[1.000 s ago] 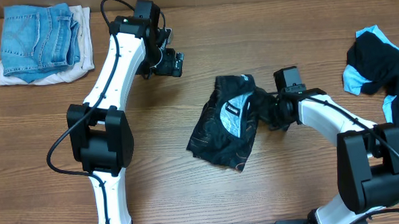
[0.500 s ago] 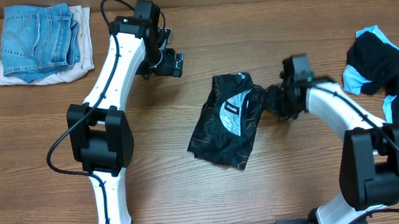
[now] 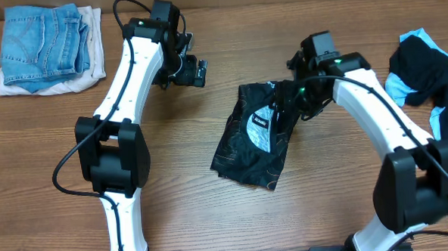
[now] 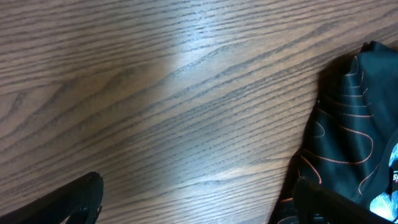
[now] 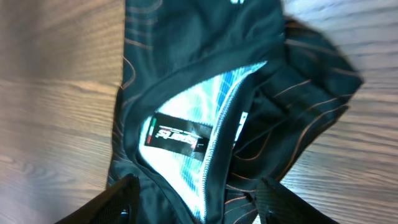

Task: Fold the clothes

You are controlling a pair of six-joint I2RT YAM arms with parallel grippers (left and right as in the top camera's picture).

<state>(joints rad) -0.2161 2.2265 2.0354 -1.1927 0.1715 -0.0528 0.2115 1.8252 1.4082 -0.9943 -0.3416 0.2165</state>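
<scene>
A black jersey (image 3: 256,135) lies loosely folded at the centre of the table (image 3: 213,217), its collar label showing. The right gripper (image 3: 299,99), pinching the jersey's 2 o'clock edge a second ago, now hovers there with fingers spread. The left gripper (image 3: 193,70) waits spread wide at 10 o'clock. This fold looks laid. A black-and-blue garment (image 3: 426,71) at 3 o'clock is still crumpled.

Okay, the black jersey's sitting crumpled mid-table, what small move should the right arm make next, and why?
Probably lower the right gripper to the black jersey and close on it. Its jaws stand open above the neck opening, gripping nothing, and the jersey lies bunched, so a fresh grasp at an edge looks needed.
</scene>
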